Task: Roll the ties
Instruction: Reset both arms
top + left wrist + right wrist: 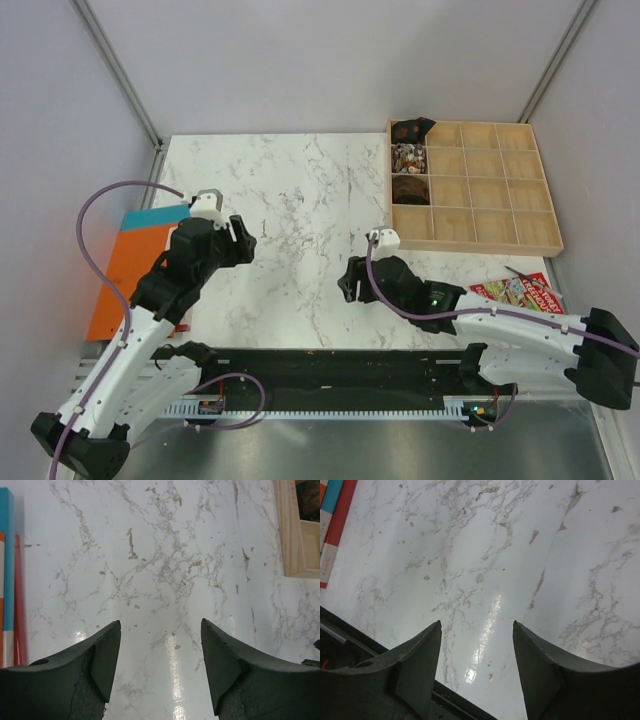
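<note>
No tie lies loose on the marble table. Three rolled ties sit in the left column of the wooden compartment tray: a dark one with red, a light patterned one and a dark brown one. My left gripper hovers over the left-middle of the table, open and empty; in the left wrist view only marble shows between the fingers. My right gripper is open and empty near the front middle, with bare marble between its fingers in the right wrist view.
Orange and teal books lie at the table's left edge and show in the left wrist view. A colourful packet lies front right. The tray corner is far right of the left gripper. A black rail runs along the near edge.
</note>
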Robot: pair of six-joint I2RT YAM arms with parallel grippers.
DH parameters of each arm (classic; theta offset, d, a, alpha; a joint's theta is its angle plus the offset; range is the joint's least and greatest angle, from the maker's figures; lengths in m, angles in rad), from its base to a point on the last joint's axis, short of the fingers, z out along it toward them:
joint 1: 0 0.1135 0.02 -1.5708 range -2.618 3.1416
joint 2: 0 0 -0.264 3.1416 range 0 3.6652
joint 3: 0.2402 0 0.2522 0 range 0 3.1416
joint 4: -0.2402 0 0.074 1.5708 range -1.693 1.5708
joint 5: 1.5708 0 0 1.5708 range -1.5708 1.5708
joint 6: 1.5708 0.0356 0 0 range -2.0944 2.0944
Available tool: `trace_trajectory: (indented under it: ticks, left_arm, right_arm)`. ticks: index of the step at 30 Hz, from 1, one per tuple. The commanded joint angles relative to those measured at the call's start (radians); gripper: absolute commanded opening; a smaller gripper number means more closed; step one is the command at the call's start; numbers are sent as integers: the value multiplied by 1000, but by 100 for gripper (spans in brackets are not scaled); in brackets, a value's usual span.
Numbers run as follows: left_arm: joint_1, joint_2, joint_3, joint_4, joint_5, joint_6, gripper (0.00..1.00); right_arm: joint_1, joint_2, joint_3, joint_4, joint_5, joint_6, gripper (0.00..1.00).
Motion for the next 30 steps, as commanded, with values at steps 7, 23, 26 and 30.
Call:
trace_trajectory:
  ticks: [7, 23, 26, 30]
  left_arm:
    - [5, -113, -84, -9, -164, 147, 71]
    - [5, -464, -228, 95, -35, 153, 71]
    - [5, -489, -240, 106, -40, 153, 71]
    - [5, -472, -235, 100, -18, 148, 71]
  right_arm:
    - [0, -261, -74, 2, 489, -216, 98]
    - [-357, -255, -278, 327, 642, -452, 98]
    - [-435, -198, -309, 460, 634, -579, 98]
    - [-553, -141, -424, 793, 611, -639, 98]
